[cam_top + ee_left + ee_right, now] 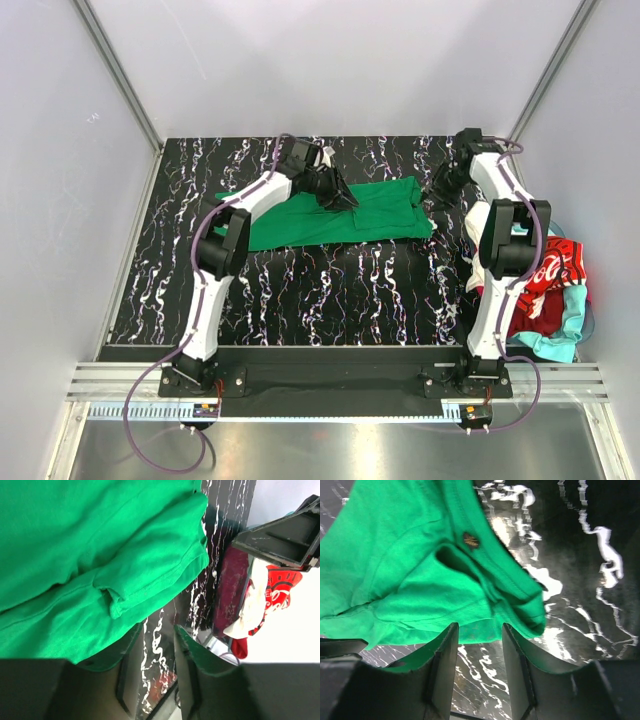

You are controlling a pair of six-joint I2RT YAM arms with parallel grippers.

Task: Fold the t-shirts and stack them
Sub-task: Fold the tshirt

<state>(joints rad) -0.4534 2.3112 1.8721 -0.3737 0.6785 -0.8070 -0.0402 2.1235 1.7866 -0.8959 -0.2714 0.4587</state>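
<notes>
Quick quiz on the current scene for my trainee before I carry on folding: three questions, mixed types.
1. True or false: the left pincer and right pincer both clamp the green t-shirt.
2. Where is the red t-shirt? A) table centre B) in the heap beside the right arm C) far-left corner
3. What colour is its lettering?
Key: 1 false, both stand open. 2 B. 3 white.

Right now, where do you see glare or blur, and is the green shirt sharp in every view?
Top view: even light, green shirt sharp. Left wrist: shirt sharp, but the right side behind the red shirt is blown out white. Right wrist: seams sharp, bright glare patches on the glossy table.
</notes>
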